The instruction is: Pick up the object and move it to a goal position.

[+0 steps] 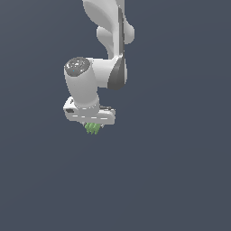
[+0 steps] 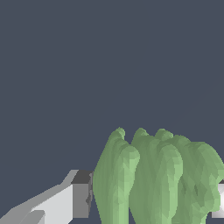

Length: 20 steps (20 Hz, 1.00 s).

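The object (image 1: 92, 129) is a small light-green lump with ribbed ridges, showing just under the white hand of the arm in the exterior view. My gripper (image 1: 94, 126) is shut on it from above. In the wrist view the object (image 2: 157, 179) fills the space between the two fingers. One grey-tipped finger (image 2: 81, 194) presses its one side and the other finger (image 2: 218, 201) shows at its far side. The gripper (image 2: 151, 199) is wider than the object. The object's underside is hidden.
A plain dark grey-blue surface (image 1: 171, 180) surrounds the arm in both views. The white arm links (image 1: 110, 40) rise above the hand towards the exterior view's top edge.
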Each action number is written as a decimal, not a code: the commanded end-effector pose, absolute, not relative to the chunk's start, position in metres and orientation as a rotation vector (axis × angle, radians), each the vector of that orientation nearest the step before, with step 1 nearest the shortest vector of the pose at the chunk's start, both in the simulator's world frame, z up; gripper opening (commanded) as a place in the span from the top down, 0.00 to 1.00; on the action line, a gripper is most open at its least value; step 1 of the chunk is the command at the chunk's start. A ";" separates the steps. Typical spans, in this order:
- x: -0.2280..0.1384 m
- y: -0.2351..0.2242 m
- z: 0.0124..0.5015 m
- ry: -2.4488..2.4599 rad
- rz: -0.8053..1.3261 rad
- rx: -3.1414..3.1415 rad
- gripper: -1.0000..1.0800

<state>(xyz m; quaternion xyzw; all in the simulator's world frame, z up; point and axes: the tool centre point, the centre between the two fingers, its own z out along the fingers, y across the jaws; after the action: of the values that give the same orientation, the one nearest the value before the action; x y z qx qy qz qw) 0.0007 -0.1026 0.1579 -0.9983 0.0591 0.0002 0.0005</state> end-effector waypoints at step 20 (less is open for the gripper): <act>-0.100 -0.173 0.387 0.187 0.000 -3.133 1.00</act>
<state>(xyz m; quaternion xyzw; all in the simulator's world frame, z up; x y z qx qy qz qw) -0.0927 -0.1676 0.3705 -0.9982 0.0596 -0.0005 0.0012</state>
